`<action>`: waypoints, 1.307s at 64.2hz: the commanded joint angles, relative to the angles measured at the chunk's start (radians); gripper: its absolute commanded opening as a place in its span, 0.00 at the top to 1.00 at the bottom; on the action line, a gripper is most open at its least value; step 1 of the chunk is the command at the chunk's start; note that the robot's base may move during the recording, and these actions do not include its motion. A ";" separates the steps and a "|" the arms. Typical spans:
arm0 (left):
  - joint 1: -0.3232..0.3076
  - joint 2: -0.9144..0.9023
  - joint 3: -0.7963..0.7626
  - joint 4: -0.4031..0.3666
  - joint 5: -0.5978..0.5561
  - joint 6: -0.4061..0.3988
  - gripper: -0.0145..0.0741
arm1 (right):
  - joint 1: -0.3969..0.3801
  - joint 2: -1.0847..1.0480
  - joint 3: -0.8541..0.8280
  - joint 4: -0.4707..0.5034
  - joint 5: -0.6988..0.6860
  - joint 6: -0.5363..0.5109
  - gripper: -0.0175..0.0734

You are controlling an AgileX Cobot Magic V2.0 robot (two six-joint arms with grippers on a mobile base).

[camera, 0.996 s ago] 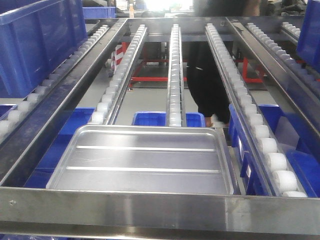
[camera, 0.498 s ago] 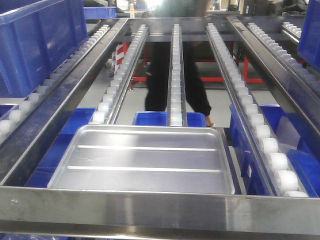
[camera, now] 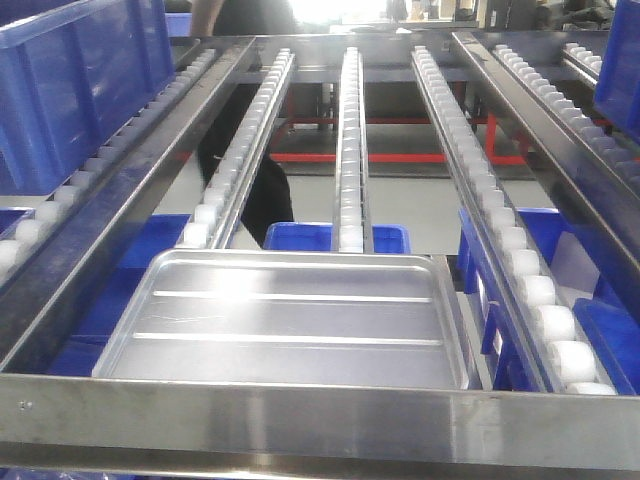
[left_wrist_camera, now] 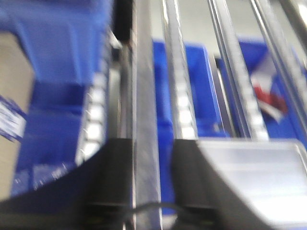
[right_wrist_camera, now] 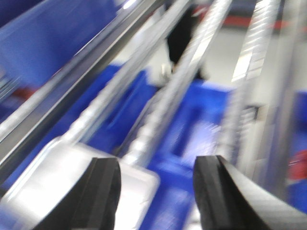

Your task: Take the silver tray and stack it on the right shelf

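The silver tray (camera: 285, 320) lies flat on the near end of a roller rack, against its broad steel front rail (camera: 320, 425); two long ridges cross its base. Neither gripper appears in the front view. In the blurred left wrist view my left gripper (left_wrist_camera: 152, 143) is open, with a steel side rail (left_wrist_camera: 144, 120) seen in its gap and the silver tray (left_wrist_camera: 259, 177) to its right. My right gripper (right_wrist_camera: 156, 165) is open above the silver tray's (right_wrist_camera: 53, 191) right corner, with nothing held. The right shelf is partly in view.
Three bare roller lanes (camera: 350, 150) run away from me over blue bins (camera: 335, 237) below. A large blue crate (camera: 70, 80) stands on the left rack. Another roller rail (camera: 585, 55) and a blue bin show at the far right. A person (camera: 245, 170) stands behind the rack.
The person behind the rack has walked from the right side to the left. The silver tray has not moved.
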 commanded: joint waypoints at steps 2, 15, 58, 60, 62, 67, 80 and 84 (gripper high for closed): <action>-0.054 0.046 -0.049 -0.037 -0.044 0.039 0.43 | 0.076 0.086 -0.048 0.010 -0.083 -0.002 0.30; -0.337 0.216 -0.154 -0.037 0.041 0.057 0.42 | 0.115 0.217 -0.048 0.064 -0.152 -0.002 0.30; -0.403 0.749 -0.329 0.204 0.149 -0.352 0.42 | 0.059 0.722 -0.346 -0.037 0.336 0.346 0.35; -0.403 0.763 -0.329 0.235 0.149 -0.383 0.42 | 0.059 0.745 -0.359 -0.037 0.337 0.353 0.35; -0.403 0.778 -0.330 0.258 0.147 -0.419 0.42 | 0.059 0.761 -0.369 -0.037 0.337 0.356 0.35; -0.403 0.809 -0.345 0.282 0.152 -0.457 0.42 | 0.059 0.800 -0.394 -0.037 0.332 0.356 0.35; -0.403 0.890 -0.388 0.287 0.154 -0.492 0.42 | 0.059 0.872 -0.440 -0.037 0.328 0.356 0.35; -0.403 0.913 -0.396 0.287 0.149 -0.497 0.42 | 0.059 0.890 -0.440 -0.037 0.326 0.356 0.35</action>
